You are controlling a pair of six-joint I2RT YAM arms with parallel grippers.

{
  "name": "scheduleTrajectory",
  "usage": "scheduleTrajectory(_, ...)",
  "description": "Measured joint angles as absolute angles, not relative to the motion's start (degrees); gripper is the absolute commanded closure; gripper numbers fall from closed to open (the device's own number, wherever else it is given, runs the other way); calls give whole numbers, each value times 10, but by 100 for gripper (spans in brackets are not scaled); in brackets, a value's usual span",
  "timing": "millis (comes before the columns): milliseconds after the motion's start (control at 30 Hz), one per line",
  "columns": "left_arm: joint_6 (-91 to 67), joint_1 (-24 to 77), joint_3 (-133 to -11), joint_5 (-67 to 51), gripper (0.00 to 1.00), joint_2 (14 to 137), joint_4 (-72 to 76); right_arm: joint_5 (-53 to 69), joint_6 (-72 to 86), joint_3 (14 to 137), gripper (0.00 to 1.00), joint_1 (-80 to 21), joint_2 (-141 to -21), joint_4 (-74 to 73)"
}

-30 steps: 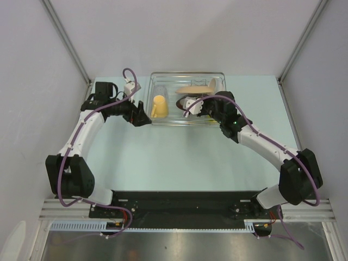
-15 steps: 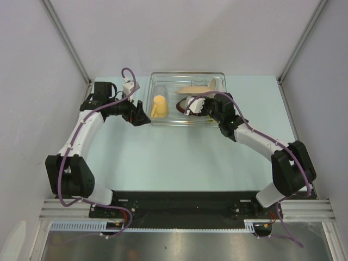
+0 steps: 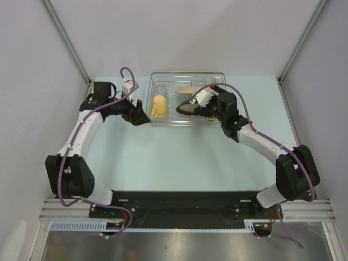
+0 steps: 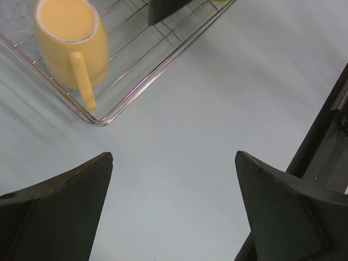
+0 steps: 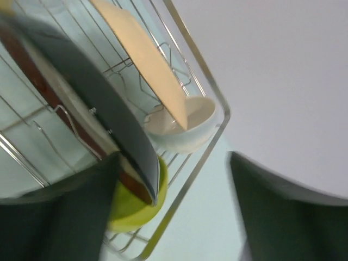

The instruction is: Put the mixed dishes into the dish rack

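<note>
Mixed dishes: mug (image 4: 70, 38), brown-rimmed plate (image 3: 185, 110), wooden plate (image 5: 142, 60), white bowl (image 5: 191, 124) and lime-green bowl (image 5: 129, 213) sat inside the dish rack (image 3: 187, 73); loading looked finished. My right gripper (image 5: 174, 163) hung parted and empty above it; my left gripper (image 4: 174, 163) gaped beside it.

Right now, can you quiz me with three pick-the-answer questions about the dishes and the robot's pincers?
1. Where is the mug?
A. in the left pincer
B. in the rack
C. under the rack

2. What colour is the bowl next to the white bowl?
A. blue
B. red
C. lime green

3. How is the left pincer?
A. open and empty
B. shut on the mug
C. shut on a bowl

Answers:
1 B, the mug sits on the rack's wires.
2 C, it shows lime green in the right wrist view.
3 A, its fingers stand wide apart over bare table.
</note>
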State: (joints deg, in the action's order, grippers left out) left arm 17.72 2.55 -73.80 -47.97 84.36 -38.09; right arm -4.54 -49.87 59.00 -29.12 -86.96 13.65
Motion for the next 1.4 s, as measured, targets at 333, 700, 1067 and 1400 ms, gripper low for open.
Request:
scheduleTrajectory(333, 145, 32, -734, -410, 0, 807, -372, -129, -314, 592, 0, -300, -751, 36)
scheduleTrajectory(700, 118, 50, -744, -335, 0, 772, -383, -127, 2, 660, 0, -269, -705, -198)
scheduleTrajectory(1067, 103, 57, -721, -299, 0, 707, -398, -136, 131, 664, 0, -269, -674, -326)
scheduleTrajectory(1400, 99, 58, -712, -288, 0, 704, -401, -135, 135, 664, 0, -272, -643, -326)
